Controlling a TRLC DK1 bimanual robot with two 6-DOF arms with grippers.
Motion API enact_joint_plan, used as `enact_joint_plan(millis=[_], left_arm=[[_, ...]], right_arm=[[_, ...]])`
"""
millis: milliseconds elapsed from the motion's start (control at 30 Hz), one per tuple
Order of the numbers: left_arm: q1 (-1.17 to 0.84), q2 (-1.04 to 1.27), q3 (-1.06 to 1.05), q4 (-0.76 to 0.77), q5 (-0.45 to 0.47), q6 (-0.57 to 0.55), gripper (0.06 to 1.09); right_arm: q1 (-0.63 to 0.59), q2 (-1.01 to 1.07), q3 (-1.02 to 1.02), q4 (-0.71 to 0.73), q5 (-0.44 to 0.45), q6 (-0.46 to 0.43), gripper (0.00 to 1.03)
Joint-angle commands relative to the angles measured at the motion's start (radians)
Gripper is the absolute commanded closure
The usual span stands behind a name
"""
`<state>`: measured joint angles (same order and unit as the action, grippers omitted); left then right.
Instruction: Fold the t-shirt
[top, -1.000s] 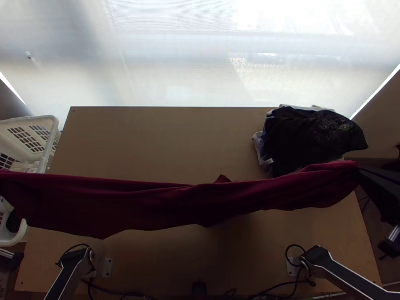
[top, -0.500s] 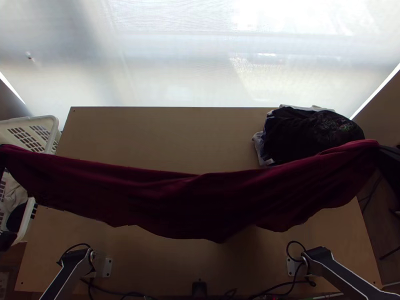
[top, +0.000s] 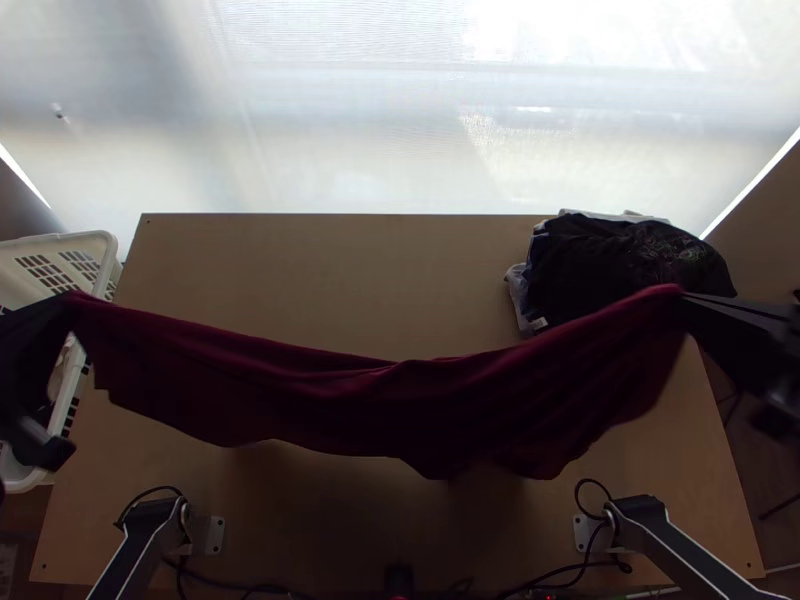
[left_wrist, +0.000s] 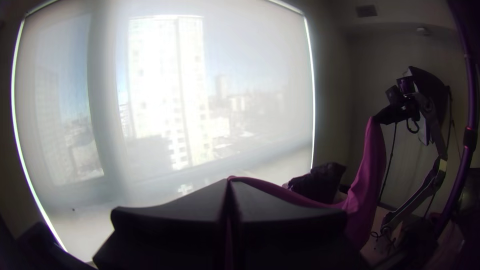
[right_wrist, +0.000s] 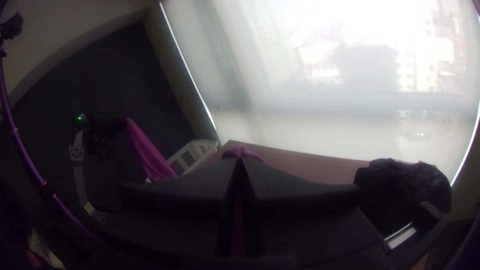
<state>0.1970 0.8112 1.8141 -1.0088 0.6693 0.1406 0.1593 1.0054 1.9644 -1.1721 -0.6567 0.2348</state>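
Now, in the top view, the dark red t-shirt (top: 390, 410) hangs over the table (top: 300, 265) in a long band, with loose folds and a sagging middle. If the table is a clock, the left gripper (top: 72, 301) holds one end of the cloth between nine and ten o'clock, and the right gripper (top: 683, 297) holds the other end between two and three. The lower edge is uneven; whether it touches the wood, I cannot tell. At two o'clock lies a pile of dark and white clothes (top: 620, 265), partly behind the t-shirt. A white basket (top: 103, 248) is at nine, and the window blind (top: 350, 130) is beyond twelve.

In the left wrist view, the fingers of the left gripper (left_wrist: 229, 181) are pressed together on the t-shirt, which comes out from the tips and goes up to the right gripper, farther away.

In the right wrist view, the fingers of the right gripper (right_wrist: 240, 160) are also closed on the cloth, and a small fold of it rises at their tips. Farther off, the t-shirt hangs from the left gripper, near the basket.
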Motion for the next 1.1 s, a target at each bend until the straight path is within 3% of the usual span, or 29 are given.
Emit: enact_joint_plan(millis=[0,167,300,433,600,967,1067], left_arm=[[0.012,-0.032,-0.343,0.176,0.000,0.057,1.04],[0.053,0.095,-0.518,0.386,-0.014,0.126,1.04],[0.045,0.272,-0.533,0.521,-0.073,0.129,1.04],[0.021,0.439,-0.510,0.651,-0.169,0.129,1.04],[-0.025,0.663,-0.411,0.710,-0.263,0.155,1.04],[-0.131,1.048,-0.090,0.713,-0.392,0.203,1.04],[-0.137,1.122,-0.007,0.711,-0.424,0.203,1.04]], right_arm=[[0.082,0.001,-0.424,0.242,0.029,-0.069,1.00],[0.088,0.139,-0.593,0.491,0.049,-0.126,1.00],[0.091,0.341,-0.555,0.574,0.062,-0.238,1.00],[0.091,0.516,-0.461,0.624,0.092,-0.287,1.00],[0.085,0.688,-0.360,0.663,0.215,-0.381,1.00],[0.071,0.957,-0.141,0.670,0.364,-0.465,1.00],[0.057,0.996,-0.128,0.736,0.476,-0.502,1.00]])
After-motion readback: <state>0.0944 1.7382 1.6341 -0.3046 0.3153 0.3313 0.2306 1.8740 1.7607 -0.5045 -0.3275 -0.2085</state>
